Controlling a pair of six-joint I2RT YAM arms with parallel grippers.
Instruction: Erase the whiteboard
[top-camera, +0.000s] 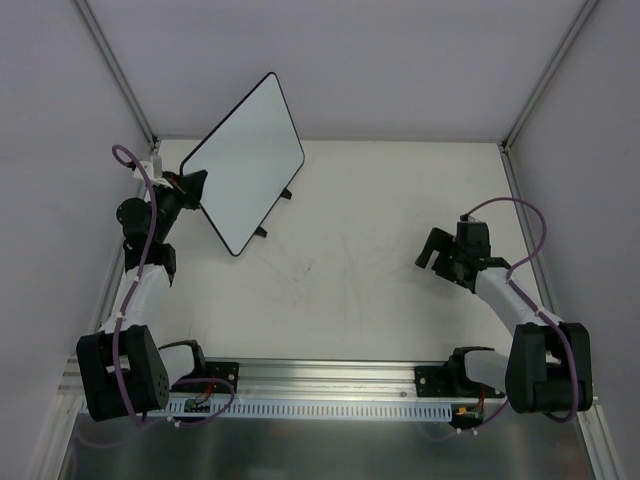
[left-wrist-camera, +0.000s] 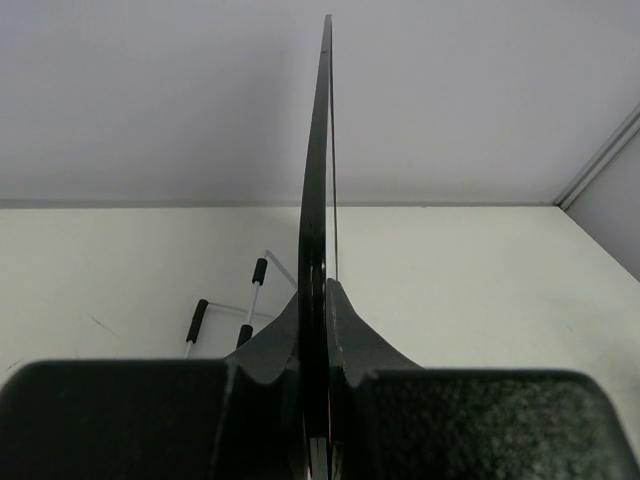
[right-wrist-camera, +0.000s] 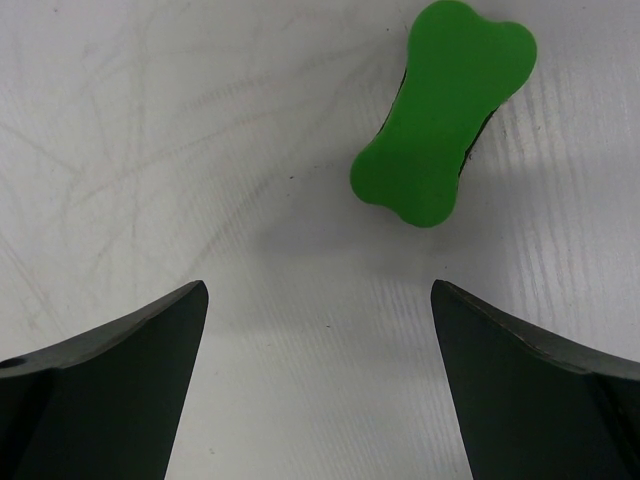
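Note:
The whiteboard (top-camera: 245, 160) is a small white board with a thin black rim, at the back left, tilted up with its blank face toward the camera. Its two black stand feet (top-camera: 262, 231) show under its lower edge. My left gripper (top-camera: 195, 188) is shut on the board's left edge. In the left wrist view the board shows edge-on (left-wrist-camera: 316, 200), pinched between the fingers (left-wrist-camera: 365, 335). My right gripper (top-camera: 438, 250) is open above the table at the right. A green bone-shaped eraser (right-wrist-camera: 442, 110) lies on the table just beyond its fingertips, untouched. The eraser is hidden in the top view.
Grey walls close in the table on three sides, with metal posts (top-camera: 525, 120) at the back corners. A slotted metal rail (top-camera: 330, 405) runs along the front edge between the arm bases. The tabletop (top-camera: 360, 270) carries faint scuff marks.

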